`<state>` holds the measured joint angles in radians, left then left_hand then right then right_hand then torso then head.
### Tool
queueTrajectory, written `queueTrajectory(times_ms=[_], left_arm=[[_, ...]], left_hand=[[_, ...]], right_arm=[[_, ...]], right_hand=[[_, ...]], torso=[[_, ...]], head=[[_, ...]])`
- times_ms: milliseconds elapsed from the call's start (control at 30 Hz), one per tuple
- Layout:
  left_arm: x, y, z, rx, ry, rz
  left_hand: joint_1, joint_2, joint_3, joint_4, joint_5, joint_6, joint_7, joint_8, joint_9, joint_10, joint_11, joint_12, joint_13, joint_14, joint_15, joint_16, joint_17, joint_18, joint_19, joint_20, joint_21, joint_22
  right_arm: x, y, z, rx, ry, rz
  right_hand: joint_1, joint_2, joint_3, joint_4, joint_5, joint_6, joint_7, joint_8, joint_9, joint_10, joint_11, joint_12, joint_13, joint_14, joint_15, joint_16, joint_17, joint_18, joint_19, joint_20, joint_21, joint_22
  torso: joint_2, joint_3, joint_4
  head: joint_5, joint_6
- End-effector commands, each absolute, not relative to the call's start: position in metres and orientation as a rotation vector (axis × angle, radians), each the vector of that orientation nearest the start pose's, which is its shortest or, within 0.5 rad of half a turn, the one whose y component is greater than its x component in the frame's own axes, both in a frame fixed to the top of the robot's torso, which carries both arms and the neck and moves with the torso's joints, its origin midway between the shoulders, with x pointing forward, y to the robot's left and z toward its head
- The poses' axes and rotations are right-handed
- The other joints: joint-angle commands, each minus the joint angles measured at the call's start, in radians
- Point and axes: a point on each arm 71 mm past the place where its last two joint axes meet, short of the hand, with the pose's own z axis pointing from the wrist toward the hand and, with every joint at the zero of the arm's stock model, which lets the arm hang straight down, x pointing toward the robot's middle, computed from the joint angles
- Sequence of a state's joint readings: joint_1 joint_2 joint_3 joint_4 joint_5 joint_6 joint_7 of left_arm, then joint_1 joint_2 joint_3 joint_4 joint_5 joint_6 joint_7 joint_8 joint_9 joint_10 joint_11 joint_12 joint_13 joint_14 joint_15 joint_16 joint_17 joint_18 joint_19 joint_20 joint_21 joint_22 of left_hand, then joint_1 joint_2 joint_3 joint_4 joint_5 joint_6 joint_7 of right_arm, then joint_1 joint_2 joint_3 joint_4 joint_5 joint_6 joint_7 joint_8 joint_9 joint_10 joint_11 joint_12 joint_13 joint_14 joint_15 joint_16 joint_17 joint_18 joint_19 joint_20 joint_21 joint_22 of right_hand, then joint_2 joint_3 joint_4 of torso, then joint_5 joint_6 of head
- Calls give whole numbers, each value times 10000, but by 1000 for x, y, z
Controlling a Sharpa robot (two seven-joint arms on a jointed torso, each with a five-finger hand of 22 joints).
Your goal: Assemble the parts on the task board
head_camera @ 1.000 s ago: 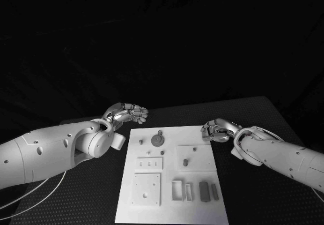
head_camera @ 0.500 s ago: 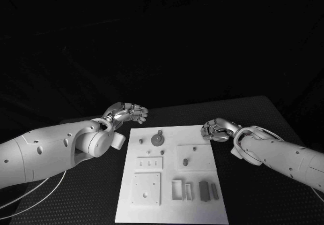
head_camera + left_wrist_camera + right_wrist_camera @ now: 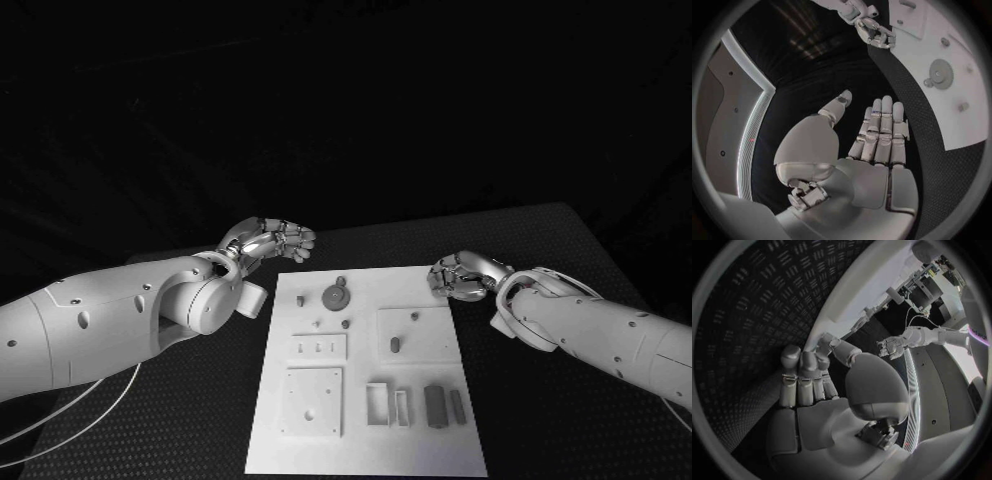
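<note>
The white task board [image 3: 418, 450] lies in the middle of the black table. Near its far end sit a round disc part [image 3: 336, 297] and a small peg [image 3: 302, 300]. An oval part [image 3: 394, 346] lies on a raised square at mid-board. Two dark bars [image 3: 436, 407] stand by a frame near the front right. My left hand [image 3: 271, 240] hovers beyond the board's far left corner and holds nothing; its fingers [image 3: 879, 130] lie straight, side by side. My right hand [image 3: 464, 276] is at the board's far right corner, also holding nothing, with its fingers [image 3: 804, 375] together.
A raised plate with three slots [image 3: 319, 348] and a square plate with holes [image 3: 313, 402] sit on the board's left half. Bare black table [image 3: 562, 260] runs along both sides of the board. The left arm's bulky wrist [image 3: 209, 295] hangs close to the board's left edge.
</note>
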<state>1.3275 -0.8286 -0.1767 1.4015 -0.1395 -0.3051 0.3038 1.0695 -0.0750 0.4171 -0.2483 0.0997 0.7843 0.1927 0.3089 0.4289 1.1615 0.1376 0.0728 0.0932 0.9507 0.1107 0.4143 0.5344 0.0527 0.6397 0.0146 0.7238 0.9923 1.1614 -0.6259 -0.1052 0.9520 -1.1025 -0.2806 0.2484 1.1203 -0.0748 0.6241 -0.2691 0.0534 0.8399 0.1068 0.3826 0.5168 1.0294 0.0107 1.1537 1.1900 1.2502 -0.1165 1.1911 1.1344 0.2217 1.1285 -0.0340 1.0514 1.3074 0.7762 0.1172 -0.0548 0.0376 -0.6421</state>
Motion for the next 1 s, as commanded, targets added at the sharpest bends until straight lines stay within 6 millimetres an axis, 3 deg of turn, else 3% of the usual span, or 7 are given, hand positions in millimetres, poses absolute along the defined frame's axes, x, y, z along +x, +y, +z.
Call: queueTrajectory(times_ms=[33,467,767,1000], left_arm=[[516,238,-173,-9326,15352,-13374],[516,237,-173,-9316,15358,-13352],[516,237,-173,-9315,15365,-13342],[515,236,-173,-9156,15544,-13305]], left_hand=[[-109,14,-10,-72,-39,1,42,-49,16,-15,17,-40,-17,-2,55,-70,17,208,-30,17,68,-7],[-111,13,-3,-79,-41,-5,45,-51,16,-17,19,-40,-17,-2,55,-71,20,208,-31,17,70,-7],[-111,23,7,-83,-40,-1,44,-48,18,-12,17,-36,-16,1,55,-70,24,209,-30,16,73,-6],[-166,62,45,-90,-42,133,-14,35,60,118,-26,28,17,10,58,-72,47,206,-38,20,91,0]], right_arm=[[552,-257,-253,840,17396,7053],[553,-258,-250,1343,16886,6756],[551,-256,-249,1643,16680,6639],[545,-251,-246,1982,16523,6473]], right_hand=[[-90,-33,95,-12,-49,1991,-192,82,38,-355,-301,67,-18,2,-73,53,9,401,60,-1,32,146],[-223,-123,244,21,-50,2130,-312,317,311,-194,-400,158,-9,85,-155,45,-3,401,155,-9,54,115],[-500,123,254,-145,-53,2094,-325,448,566,-181,-424,262,69,107,-190,34,-2,401,175,-41,44,97],[-542,154,389,-191,-48,2097,-342,507,715,-199,-442,310,112,106,-208,25,3,401,173,-77,40,95]], torso=[[3,-5,5],[5,3,8],[2,2,-3],[6,-4,2]], head=[[-5,-2],[-17,-1],[-24,-1],[-31,-3]])
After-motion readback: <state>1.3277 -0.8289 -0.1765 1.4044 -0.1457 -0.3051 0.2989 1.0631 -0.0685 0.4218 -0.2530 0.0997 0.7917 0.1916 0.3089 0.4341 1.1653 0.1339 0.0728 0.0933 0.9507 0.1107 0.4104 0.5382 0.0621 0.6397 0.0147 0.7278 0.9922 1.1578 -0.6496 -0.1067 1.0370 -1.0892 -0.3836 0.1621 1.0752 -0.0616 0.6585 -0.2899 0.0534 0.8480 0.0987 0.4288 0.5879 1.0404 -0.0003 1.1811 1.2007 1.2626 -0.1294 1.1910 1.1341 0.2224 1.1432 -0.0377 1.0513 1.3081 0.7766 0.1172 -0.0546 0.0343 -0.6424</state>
